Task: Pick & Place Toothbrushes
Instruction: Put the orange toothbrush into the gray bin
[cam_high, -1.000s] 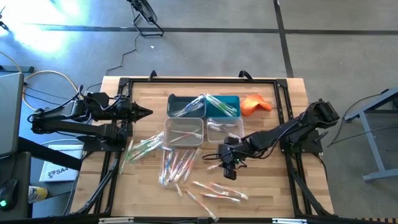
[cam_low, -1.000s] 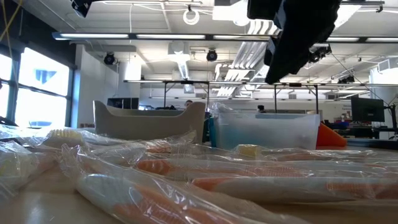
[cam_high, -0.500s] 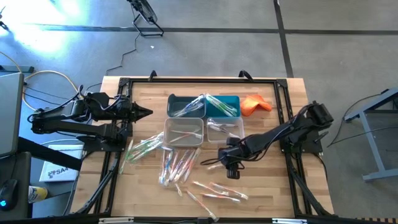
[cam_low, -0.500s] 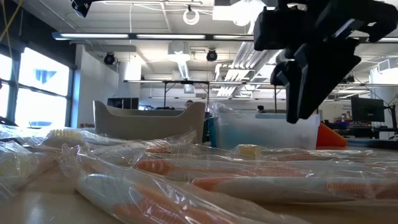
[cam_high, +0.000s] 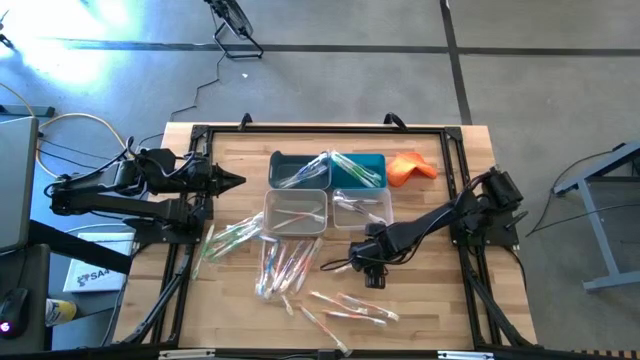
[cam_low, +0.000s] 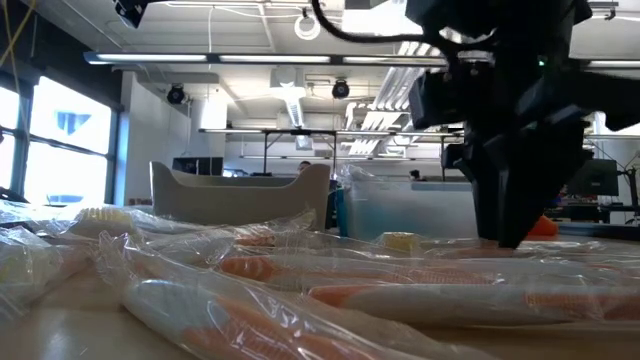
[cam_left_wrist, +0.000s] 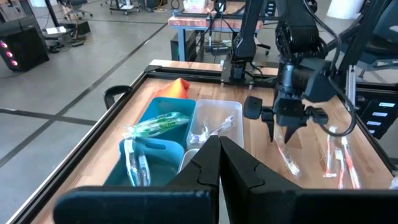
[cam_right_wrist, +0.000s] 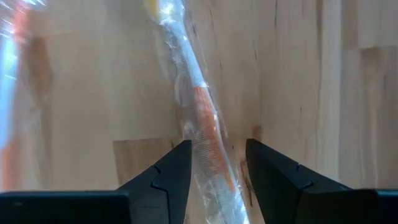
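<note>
My right gripper (cam_right_wrist: 216, 163) is down at the wooden table (cam_high: 440, 300), fingers apart, with one wrapped toothbrush (cam_right_wrist: 202, 118) lying on the boards and running up between the two fingertips; its handle shows orange-red through the clear wrapper, and I cannot tell whether either finger (cam_right_wrist: 168, 171) is touching it. From above, that right gripper (cam_high: 372, 273) sits in the table's near-middle part, just in front of the clear bin (cam_high: 362, 211), and the toothbrush under it (cam_high: 340, 264) pokes out toward the left. Nearer the front edge lie a few more loose toothbrushes (cam_high: 350, 306), and to the left of my claw there is a thicker scatter (cam_high: 285, 262) spread in front of the grey bin (cam_high: 295, 211), with green-handled ones (cam_high: 228, 238) farther left again. Seen level across the table, wrapped brushes (cam_low: 300, 285) fill the foreground and my right gripper (cam_low: 510, 215) comes down dark behind them, its tips at the pile. Beyond the two front bins stand the dark teal bin (cam_high: 298, 168) and the blue bin (cam_high: 358, 170), each with toothbrushes in it, and the orange cloth (cam_high: 412, 167) lies beside the blue one. My left gripper (cam_high: 232, 182) waits off at the table's left side, its fingers pressed together and holding nothing.
</note>
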